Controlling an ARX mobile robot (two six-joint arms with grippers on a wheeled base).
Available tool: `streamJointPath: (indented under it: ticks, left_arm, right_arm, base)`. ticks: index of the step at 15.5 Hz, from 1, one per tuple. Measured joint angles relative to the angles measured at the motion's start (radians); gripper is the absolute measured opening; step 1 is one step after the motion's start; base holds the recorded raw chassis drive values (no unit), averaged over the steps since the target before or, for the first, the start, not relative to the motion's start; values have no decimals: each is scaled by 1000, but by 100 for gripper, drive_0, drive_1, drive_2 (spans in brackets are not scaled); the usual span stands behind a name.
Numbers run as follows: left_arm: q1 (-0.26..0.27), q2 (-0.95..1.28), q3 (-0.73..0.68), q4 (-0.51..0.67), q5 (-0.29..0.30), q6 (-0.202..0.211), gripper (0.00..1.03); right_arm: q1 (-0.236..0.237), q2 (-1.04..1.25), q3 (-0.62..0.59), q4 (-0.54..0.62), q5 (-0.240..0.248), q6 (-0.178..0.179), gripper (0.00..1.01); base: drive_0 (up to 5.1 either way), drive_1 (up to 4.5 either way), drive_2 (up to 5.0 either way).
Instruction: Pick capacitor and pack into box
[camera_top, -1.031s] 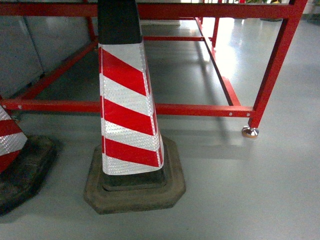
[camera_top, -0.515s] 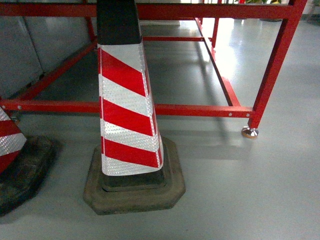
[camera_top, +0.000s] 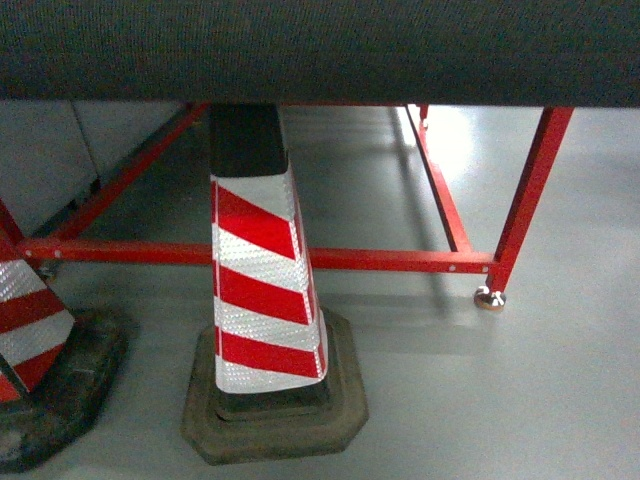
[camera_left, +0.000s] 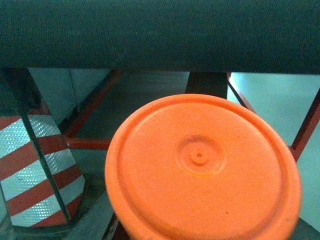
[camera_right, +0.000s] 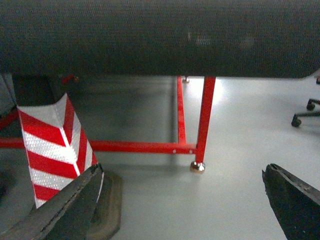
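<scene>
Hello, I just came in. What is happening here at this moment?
The left gripper is holding a round orange object. The head camera looks low, under a dark table edge, at a red and white striped traffic cone on the grey floor in front of a red metal frame. The right gripper is open and holds nothing. The left wrist view is mostly filled by a round orange disc. No box is in view.
</scene>
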Motion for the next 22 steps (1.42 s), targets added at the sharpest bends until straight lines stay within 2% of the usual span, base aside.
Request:
streamJointPath:
  ticks: [22]
  left_arm:
    - [0,0,0,5,1,0,44]
  right_arm:
    - [0,0,0,4,-1,-1,98]
  base:
    - [-495,242,242]
